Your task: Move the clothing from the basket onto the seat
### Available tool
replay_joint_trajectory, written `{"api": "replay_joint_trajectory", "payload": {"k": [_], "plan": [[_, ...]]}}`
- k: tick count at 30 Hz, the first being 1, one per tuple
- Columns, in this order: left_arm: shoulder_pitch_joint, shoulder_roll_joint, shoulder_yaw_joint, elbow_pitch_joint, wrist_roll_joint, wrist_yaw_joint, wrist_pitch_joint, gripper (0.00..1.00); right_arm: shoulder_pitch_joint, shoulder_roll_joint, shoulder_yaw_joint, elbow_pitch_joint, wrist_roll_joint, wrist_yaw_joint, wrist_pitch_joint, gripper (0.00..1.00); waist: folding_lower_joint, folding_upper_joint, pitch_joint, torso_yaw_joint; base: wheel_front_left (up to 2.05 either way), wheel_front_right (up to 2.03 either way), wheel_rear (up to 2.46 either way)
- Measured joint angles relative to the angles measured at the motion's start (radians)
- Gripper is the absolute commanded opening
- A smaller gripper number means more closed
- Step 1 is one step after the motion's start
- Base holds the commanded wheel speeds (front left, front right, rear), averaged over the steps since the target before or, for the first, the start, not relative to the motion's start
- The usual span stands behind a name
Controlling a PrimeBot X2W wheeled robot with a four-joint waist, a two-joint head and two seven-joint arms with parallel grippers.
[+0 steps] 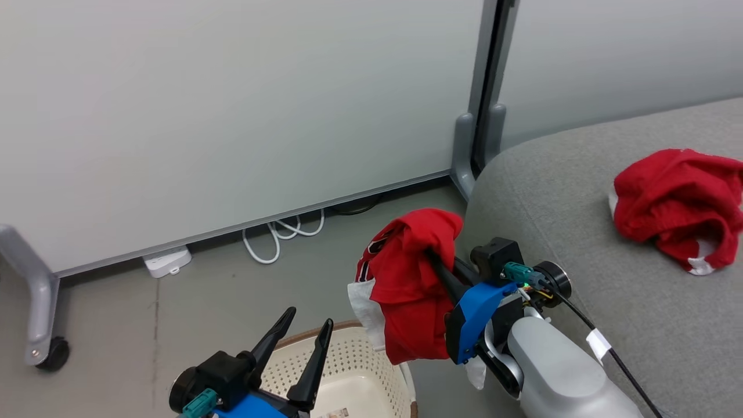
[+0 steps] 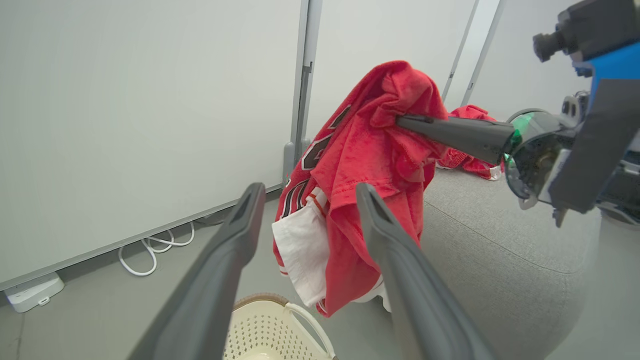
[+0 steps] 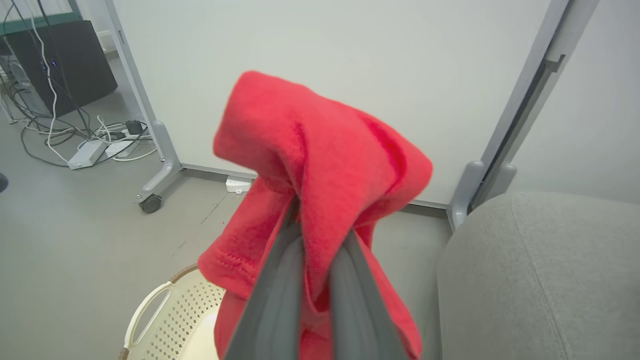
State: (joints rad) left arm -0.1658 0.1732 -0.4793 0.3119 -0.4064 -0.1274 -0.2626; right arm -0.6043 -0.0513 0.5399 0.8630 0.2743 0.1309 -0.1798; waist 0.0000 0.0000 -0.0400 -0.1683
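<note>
Roughly midway, by the look of it. Already done: one crumpled red garment (image 1: 676, 203), lying on the grey seat (image 1: 557, 191), well in from its rounded edge. In hand now: a second piece, the red jersey (image 1: 406, 290), held by the right gripper (image 1: 434, 255) with fingers clenched on a bunched fold near its top. Hanging clear in the air, over the floor between the cream basket (image 1: 354, 366) and the seat's near edge, lower hem near the basket's brown rim. Not yet over the cushion, so left to do: swinging across, lowering, letting go. No telling about more clothing in the basket; no red in the visible part. Parked low over the basket, the left gripper (image 1: 308, 318), fingers parted and grasping nothing.

Long axis close to vertical: gathered peak up at the fingertips, loose end pointing down, white panel low on the side away from the seat. In the left wrist view, black white-edged numerals down the face turned toward the wall panel.
</note>
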Motion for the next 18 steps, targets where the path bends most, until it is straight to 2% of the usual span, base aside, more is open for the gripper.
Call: {"api": "replay_joint_trajectory", "payload": {"k": [18], "plan": [[-0.012, -0.007, -0.015, -0.003, 0.006, 0.000, 0.000, 1.00, 0.007, -0.011, -0.010, -0.018, -0.006, 0.000, 0.008, 0.00, 0.0000, 0.0000, 0.021, -0.291, 0.00, 0.00, 0.00]]}}
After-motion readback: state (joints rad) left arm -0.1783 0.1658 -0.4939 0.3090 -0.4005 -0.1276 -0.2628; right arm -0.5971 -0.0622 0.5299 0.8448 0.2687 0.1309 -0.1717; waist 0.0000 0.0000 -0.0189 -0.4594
